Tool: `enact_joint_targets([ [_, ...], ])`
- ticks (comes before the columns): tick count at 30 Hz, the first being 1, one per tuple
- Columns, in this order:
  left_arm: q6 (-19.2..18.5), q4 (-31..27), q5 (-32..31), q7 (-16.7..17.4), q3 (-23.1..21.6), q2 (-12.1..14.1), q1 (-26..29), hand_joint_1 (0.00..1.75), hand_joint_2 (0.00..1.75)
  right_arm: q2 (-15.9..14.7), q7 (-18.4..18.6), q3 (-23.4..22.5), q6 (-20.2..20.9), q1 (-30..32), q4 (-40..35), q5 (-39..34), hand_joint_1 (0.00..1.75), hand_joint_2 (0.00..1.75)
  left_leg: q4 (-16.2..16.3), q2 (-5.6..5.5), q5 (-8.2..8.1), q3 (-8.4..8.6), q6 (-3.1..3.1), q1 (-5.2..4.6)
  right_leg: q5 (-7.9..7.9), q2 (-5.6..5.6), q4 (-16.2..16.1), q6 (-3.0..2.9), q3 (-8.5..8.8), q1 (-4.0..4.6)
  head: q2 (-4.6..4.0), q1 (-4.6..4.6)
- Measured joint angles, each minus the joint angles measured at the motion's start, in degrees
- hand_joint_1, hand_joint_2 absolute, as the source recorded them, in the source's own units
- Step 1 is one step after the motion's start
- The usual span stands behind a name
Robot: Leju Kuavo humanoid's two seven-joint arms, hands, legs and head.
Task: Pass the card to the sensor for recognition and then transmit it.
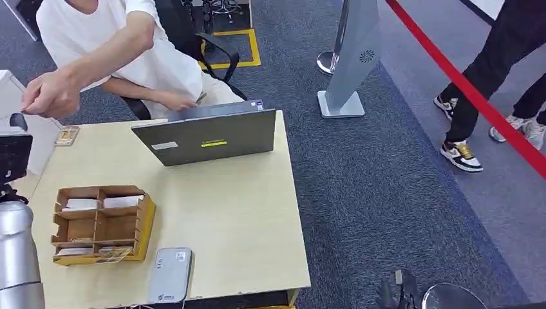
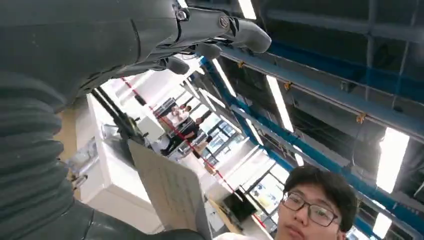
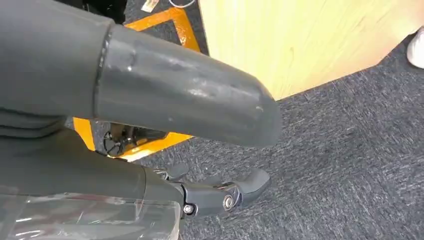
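Note:
My left hand point(image 1: 13, 151) is raised at the table's left edge. In the left wrist view a pale card point(image 2: 170, 190) stands up against the thumb of that hand point(image 2: 100, 40), held at its lower edge, with the other fingers point(image 2: 240, 32) spread above it. A person's hand point(image 1: 51, 93) reaches in just above my left hand. The grey flat sensor point(image 1: 170, 273) lies near the table's front edge. My right hand point(image 3: 150, 90) hangs beside the table over the carpet, fingers point(image 3: 225, 197) apart and holding nothing.
A wooden card organizer point(image 1: 103, 225) with several cards sits left of the sensor. A laptop point(image 1: 206, 135) stands at the table's far side, with a loose card point(image 1: 66, 135) to its left. A seated person point(image 1: 129, 45) faces me. A red barrier tape point(image 1: 476, 96) and passers-by are on the right.

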Motion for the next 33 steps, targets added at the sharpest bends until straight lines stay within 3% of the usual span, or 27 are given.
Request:
enact_joint_targets([
  [6,0.6,4.4,-5.7,2.8,-2.3,2.2,-3.3,0.00,1.75,0.0,0.1,0.0,0.1,-0.2,0.0,-0.2,0.00,0.00,0.0,0.00,0.01,0.00,-0.02,0.00,0.00,0.00,0.0,0.00,-0.01,0.00,0.00,-0.02],
  [17,2.4,15.6,-22.3,11.2,-8.0,7.6,-12.0,0.00,1.75,0.0,0.7,0.5,0.5,-0.6,0.1,-0.8,0.00,0.00,0.0,0.03,0.10,-0.02,-0.16,0.00,0.05,0.05,0.2,-0.09,-0.13,0.00,0.00,-0.02],
  [28,2.5,18.6,-22.6,11.7,-9.7,8.2,-13.4,0.00,1.75,0.0,1.2,1.2,0.1,-0.9,0.1,-1.2,0.00,0.00,0.0,0.04,0.12,-0.09,-0.18,0.01,0.09,0.06,0.2,-0.14,-0.20,0.00,0.00,-0.07],
  [29,2.5,18.7,-22.6,11.8,-9.7,8.2,-13.4,1.75,0.00,0.0,1.2,1.2,0.0,-0.9,0.1,-1.2,0.00,0.00,0.0,0.04,0.12,-0.10,-0.17,0.01,0.09,0.06,0.2,-0.14,-0.21,0.00,0.00,-0.07],
  [33,2.3,18.9,-21.7,11.4,-9.8,8.2,-13.3,1.75,0.00,0.0,1.3,1.3,-0.1,-0.9,0.1,-1.3,0.00,0.00,0.0,0.03,0.14,-0.12,-0.16,0.01,0.09,0.06,0.2,-0.14,-0.22,0.00,0.00,-0.07],
])
